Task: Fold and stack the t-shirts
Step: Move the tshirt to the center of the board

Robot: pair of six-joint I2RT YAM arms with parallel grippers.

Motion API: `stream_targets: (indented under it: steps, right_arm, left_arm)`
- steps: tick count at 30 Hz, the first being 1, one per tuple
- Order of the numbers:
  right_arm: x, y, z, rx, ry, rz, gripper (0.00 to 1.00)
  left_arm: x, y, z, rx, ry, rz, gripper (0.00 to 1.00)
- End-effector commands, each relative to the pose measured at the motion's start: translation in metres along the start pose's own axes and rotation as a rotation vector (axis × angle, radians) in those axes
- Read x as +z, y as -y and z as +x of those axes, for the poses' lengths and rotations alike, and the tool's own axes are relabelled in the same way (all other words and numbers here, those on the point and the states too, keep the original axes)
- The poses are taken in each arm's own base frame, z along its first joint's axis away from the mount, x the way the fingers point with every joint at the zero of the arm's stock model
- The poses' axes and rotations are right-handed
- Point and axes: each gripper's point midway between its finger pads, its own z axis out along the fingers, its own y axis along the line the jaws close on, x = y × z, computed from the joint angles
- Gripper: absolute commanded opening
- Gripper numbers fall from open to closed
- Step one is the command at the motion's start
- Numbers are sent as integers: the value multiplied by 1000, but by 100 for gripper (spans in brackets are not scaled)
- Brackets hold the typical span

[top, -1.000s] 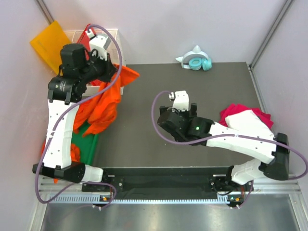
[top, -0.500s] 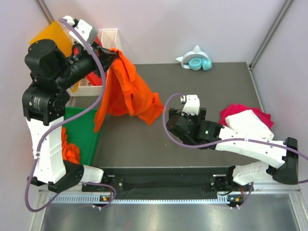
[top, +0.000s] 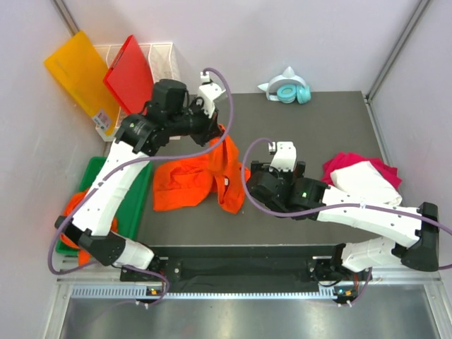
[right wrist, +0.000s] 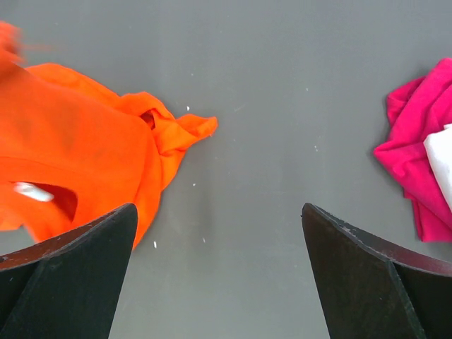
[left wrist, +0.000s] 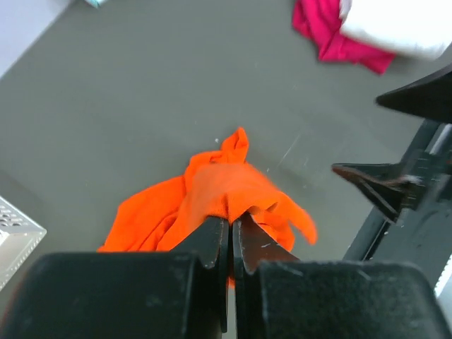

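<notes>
Left wrist view: left fingers (left wrist: 215, 244) clamp the orange t-shirt (left wrist: 212, 187), arm stretched forward; right fingers (right wrist: 78, 261) stand wide apart.

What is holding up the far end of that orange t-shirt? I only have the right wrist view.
Observer: The left claw is shut on a bunch of the orange t-shirt, near its far edge.
Operator: What's the white beside the magenta cloth?
Observer: A white t-shirt lying on top of the magenta t-shirt.
Operator: Any more shirts waiting?
Observer: More orange cloth sits in the green bin on the left side of the table.
</notes>
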Motion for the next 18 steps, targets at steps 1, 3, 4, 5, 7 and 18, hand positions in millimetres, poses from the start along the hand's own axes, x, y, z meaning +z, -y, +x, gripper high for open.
stream_targets:
  steps: [1,3,4,5,7,18]
  right_arm:
    - [-4,6,-3,38,-1,-5,99]
    - [-4,5,-2,35,-6,-8,99]
    - [-3,5,-1,30,-9,-3,99]
    - [-3,5,0,36,-12,-2,99]
    - [-4,7,2,30,-20,7,98]
    - [0,3,13,10,-50,24,98]
  left_arm:
    - [10,-14,-5,66,27,-67,0]
    - [26,-14,12,61,-23,-61,0]
    - [33,-14,18,58,-41,-62,0]
    - [44,-18,30,51,-77,-73,0]
    - [56,-19,40,35,-110,-76,0]
    - [118,-23,97,-36,-261,-73,0]
